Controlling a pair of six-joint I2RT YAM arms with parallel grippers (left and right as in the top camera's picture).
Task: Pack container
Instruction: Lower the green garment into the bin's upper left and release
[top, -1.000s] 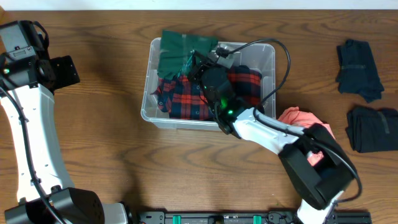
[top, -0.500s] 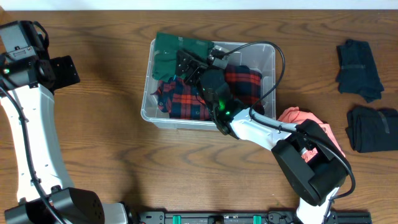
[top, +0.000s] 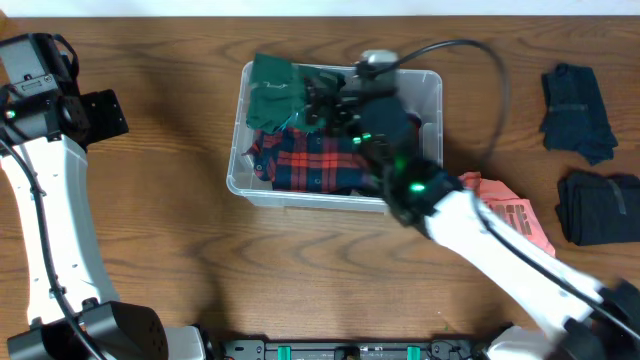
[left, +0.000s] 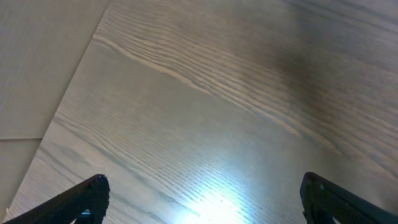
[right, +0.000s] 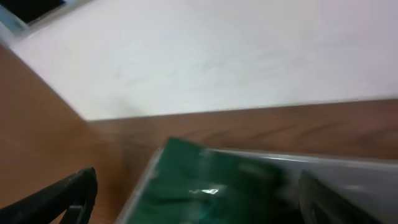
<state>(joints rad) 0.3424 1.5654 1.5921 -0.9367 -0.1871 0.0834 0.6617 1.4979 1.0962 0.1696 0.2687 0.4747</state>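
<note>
Your wooden table (top: 150, 250) has the clear container (top: 300, 197) sitting upper centre of the overhead frame, open side up, long axis running left-right. There's a red plaid shirt (top: 310, 165) inside and a green cloth (top: 272, 85) at its upper-left corner. The right gripper (right: 196, 199) hangs over the container's upper middle, spread wide and holding nothing. The left gripper (left: 205, 199) is wide too, over the wood at upper left.

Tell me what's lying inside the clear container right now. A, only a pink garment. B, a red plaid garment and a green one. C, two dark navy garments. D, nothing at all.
B: the container holds a red plaid garment and a green garment, while the pink garment and the dark garments lie outside it on the table.
</note>
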